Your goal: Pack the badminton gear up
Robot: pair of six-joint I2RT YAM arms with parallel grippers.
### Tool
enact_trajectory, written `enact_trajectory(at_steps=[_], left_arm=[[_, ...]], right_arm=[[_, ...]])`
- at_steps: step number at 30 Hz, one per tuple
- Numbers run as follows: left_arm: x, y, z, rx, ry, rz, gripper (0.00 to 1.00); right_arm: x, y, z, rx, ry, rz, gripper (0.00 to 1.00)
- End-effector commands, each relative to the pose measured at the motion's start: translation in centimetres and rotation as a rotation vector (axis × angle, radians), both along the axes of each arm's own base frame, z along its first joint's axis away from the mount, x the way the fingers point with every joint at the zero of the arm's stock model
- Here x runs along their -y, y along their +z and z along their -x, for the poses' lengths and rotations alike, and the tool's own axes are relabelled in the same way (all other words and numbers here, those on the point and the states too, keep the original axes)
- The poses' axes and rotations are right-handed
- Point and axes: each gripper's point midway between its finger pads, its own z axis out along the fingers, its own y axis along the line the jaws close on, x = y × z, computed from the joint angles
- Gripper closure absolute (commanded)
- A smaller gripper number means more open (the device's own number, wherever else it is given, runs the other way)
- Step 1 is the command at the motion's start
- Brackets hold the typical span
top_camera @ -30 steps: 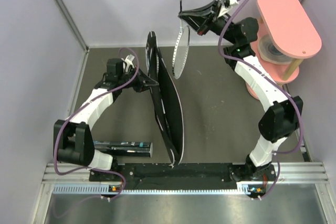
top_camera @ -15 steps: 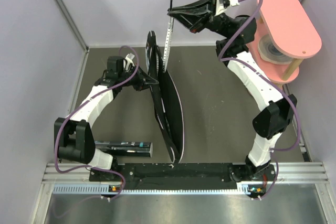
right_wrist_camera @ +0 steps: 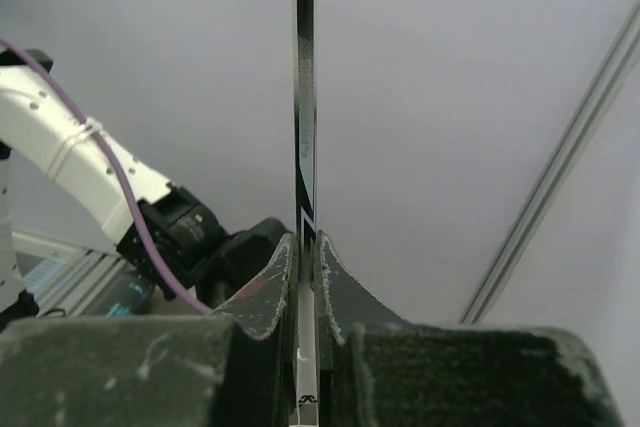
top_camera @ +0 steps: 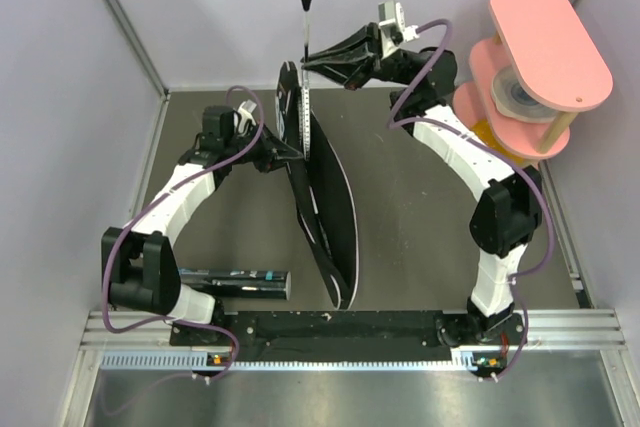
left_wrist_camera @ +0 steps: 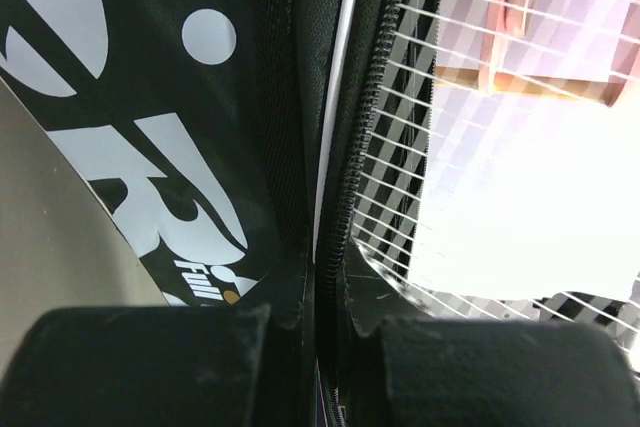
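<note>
Top external showed the dark counter (top_camera: 420,217) with the black SPORT bag (top_camera: 325,207) standing on edge mid-counter. Left gripper (top_camera: 285,155) was pinched tight on the bag's zipper rim. Racket (top_camera: 304,97) hung upright, handle up, head edge-on against the bag's far end. Right gripper (top_camera: 310,60) was clamped on its shaft. Shuttle tube (top_camera: 235,282) lay by the left arm's base.

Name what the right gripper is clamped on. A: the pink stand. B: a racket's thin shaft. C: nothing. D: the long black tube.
B: the right gripper is shut on the racket at its thin shaft, handle pointing up, head down by the black bag.
</note>
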Motion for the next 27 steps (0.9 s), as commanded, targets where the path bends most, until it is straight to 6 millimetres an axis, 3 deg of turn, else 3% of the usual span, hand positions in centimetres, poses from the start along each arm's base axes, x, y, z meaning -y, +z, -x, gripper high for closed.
enact_trajectory(at_steps=[1,2,9,17,22,27], left_arm=[[0.6,5.8,0.1,0.172,-0.044,0.084,1.00],[0.6,6.0,0.1,0.175,-0.046,0.087,1.00],[0.1,6.5,0.6,0.212,-0.051,0.079,1.00],[-0.1,6.9,1.0,0.218,-0.054,0.094,1.00],[-0.1,7.4,1.1,0.219,-0.057,0.115,1.00],[0.1,7.8,1.4,0.216,-0.074,0.132,1.00]], right_arm=[[0.2,-1.4,2.3,0.165,0.045,-0.003,1.00],[0.1,-2.9,2.3,0.175,0.052,0.016,1.00],[-0.1,-8.3,1.5,0.225,-0.007,0.071,1.00],[0.7,-12.7,0.7,0.326,-0.162,0.016,1.00],[0.9,-13.1,-0.9,0.387,-0.299,-0.005,1.00],[-0.1,-11.9,-2.4,0.428,-0.317,0.000,1.00]])
